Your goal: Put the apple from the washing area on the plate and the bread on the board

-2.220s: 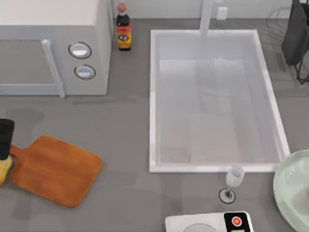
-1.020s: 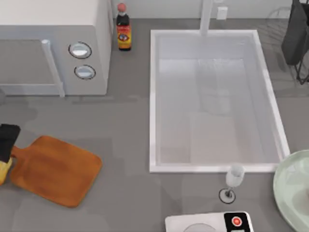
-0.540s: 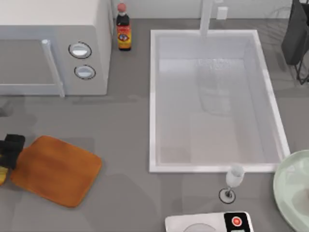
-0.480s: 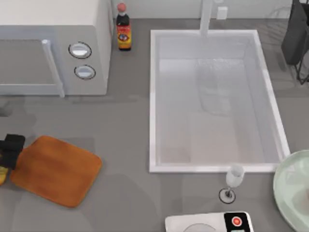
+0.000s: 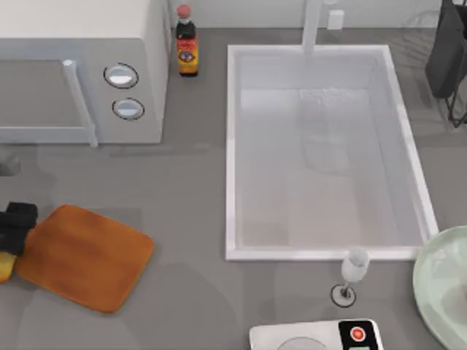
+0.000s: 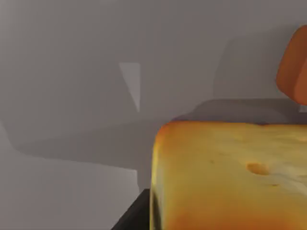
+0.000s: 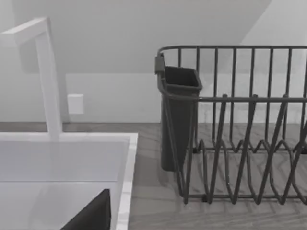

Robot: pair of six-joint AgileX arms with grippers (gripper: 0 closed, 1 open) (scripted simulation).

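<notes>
grey counter [image 5: 190, 219] | washing area [image 5: 321, 146] bare | left hand [image 5: 13, 232] clamps bread [image 6: 230, 177] beside board [image 5: 84, 255]

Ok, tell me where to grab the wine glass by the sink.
Take the wine glass by its bowl, coming straight down with the fingers to its left and right. It stands upright on a thin stem, the sink rim close behind and the white device close in front, so the left and right sides look freest.
</notes>
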